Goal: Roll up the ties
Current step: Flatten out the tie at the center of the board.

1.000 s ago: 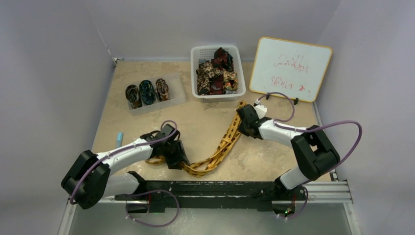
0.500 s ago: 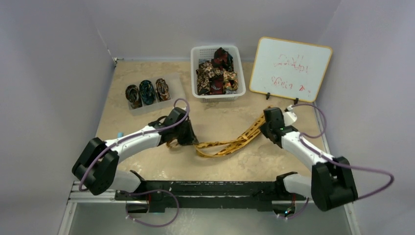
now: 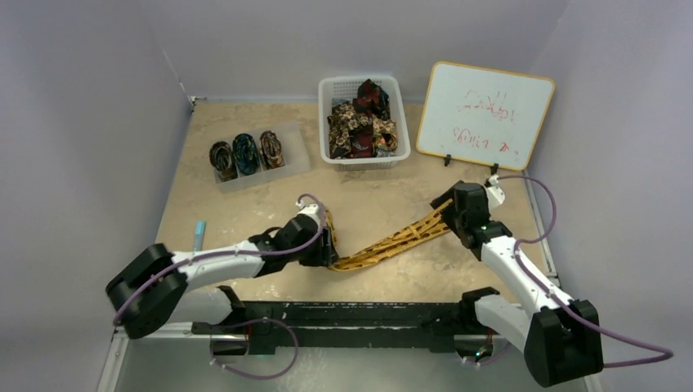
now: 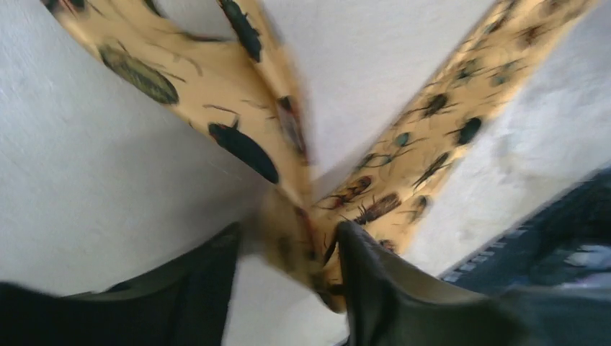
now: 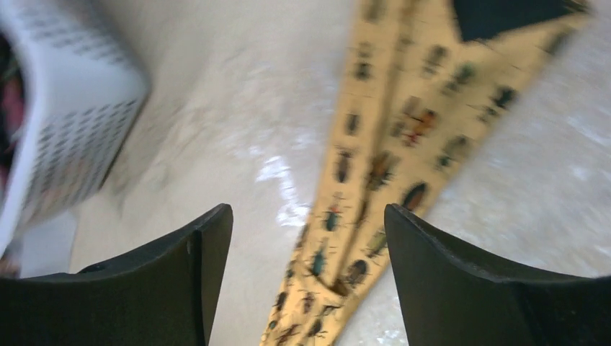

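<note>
A golden-yellow tie (image 3: 392, 242) printed with beetles lies doubled on the table, running from its fold at centre up to the right. My left gripper (image 3: 331, 251) is at the fold. In the left wrist view its fingers stand apart, open (image 4: 290, 231), and the blurred fold of the tie (image 4: 425, 137) sits between them against the right finger. My right gripper (image 3: 452, 214) hovers over the tie's far ends. Seen from the right wrist, it is wide open (image 5: 306, 213), with the tie (image 5: 375, 166) flat on the table below, untouched.
A white basket (image 3: 359, 162) heaped with loose ties stands at the back centre, also in the right wrist view (image 5: 65, 130). A clear tray (image 3: 296, 155) at the back left holds three rolled ties. A whiteboard (image 3: 486, 114) leans at the back right. A small blue object (image 3: 198, 233) lies left.
The right gripper has gone from shut on the tie to open. The left arm has shifted right and slightly back, the right arm has swung right, and the tie now lies straighter.
</note>
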Motion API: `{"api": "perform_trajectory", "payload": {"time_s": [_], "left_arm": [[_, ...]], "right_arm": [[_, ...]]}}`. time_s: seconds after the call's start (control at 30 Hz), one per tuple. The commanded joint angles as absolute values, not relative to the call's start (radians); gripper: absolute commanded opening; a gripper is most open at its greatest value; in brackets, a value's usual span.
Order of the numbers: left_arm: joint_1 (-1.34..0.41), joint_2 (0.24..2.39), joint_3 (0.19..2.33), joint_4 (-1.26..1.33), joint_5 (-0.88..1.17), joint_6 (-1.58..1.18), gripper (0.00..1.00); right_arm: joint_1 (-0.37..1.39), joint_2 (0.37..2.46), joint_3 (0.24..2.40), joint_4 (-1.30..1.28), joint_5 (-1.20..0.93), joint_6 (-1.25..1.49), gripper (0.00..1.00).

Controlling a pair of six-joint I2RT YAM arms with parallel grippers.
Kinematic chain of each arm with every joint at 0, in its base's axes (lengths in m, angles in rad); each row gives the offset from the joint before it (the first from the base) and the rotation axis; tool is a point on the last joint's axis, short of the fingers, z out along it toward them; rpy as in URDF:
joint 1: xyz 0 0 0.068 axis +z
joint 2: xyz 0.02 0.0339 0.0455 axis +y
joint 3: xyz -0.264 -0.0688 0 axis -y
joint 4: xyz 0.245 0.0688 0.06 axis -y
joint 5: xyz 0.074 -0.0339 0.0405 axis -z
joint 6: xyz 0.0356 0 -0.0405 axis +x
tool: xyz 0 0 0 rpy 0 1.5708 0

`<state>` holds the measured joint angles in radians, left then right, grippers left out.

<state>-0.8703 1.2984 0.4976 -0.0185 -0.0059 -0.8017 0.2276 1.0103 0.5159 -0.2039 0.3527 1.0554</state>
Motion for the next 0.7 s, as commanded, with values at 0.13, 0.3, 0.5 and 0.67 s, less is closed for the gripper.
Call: {"api": "perform_trajectory", "payload": {"time_s": [0.13,0.3,0.5,0.67], "left_arm": [[-0.876,0.917,0.375,-0.259,-0.089,-1.067,0.82],[-0.867,0.823,0.463,-0.481,-0.149,-1.132,0.88],[-0.474,0.922,0.609,-0.581,0.155,-0.926,0.9],[-0.351,1.076,0.751,-0.537,0.308,-0.794,0.91]], "right_arm": [[0.313,1.019,0.523,0.3,-0.335,0.606,0.84],[0.656,1.129,0.554,0.415,-0.202,0.474,0.85],[0.835,1.234,0.403,0.81,-0.254,0.41,0.9],[0.961,1.335,0.455,0.795,-0.184,0.313,0.88]]}}
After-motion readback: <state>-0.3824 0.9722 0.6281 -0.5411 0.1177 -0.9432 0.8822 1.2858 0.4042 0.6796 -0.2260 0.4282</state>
